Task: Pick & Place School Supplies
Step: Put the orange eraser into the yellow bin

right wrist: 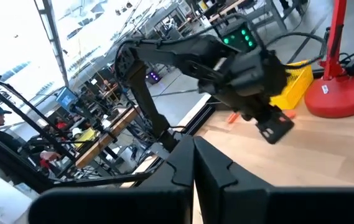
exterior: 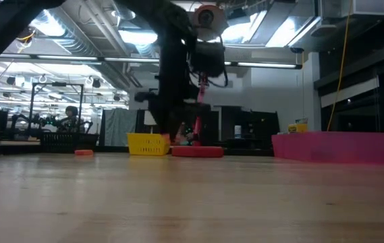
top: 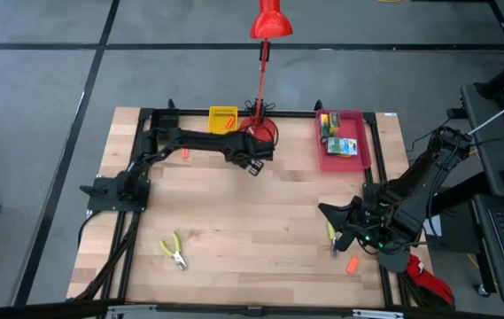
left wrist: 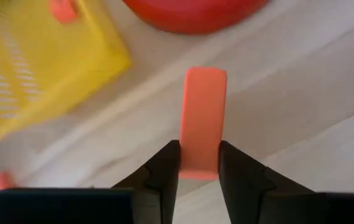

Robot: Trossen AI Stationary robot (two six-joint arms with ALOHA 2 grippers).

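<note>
- Left wrist view shows the left claw [left wrist: 199, 163] with its fingers [left wrist: 164, 168] set either side of an orange piece [left wrist: 204, 118], touching it near its lower end; they press hard enough to hold it.
- That piece is a flat oblong with rounded corners, held in the left claw above the counter [left wrist: 301, 124]; I judge it light, stiff and smooth, so it may slide or pivot if pinched at one end.
- A hold across the narrow width, nearer the middle of its length, looks safer; the flat long sides give the pads good bearing.
- High view puts the left claw [top: 253, 164] at the far side of the counter, just beside the lamp [top: 265, 71]; the base leaves little room on that side.
- Another orange piece [top: 352, 265] lies on the near right; a third [top: 183, 153] lies by the left arm.
- Pliers [top: 174, 252] lie near left, likely heavier and awkward, best taken at the handles; another pair [top: 332, 234] lies by the right claw [top: 338, 232].
- Crayon boxes [top: 342, 147] sit in the pink tray [top: 362, 133]; light card, easily crushed.
- Right claw is raised at the near right, fingers together, holding nothing.
</note>
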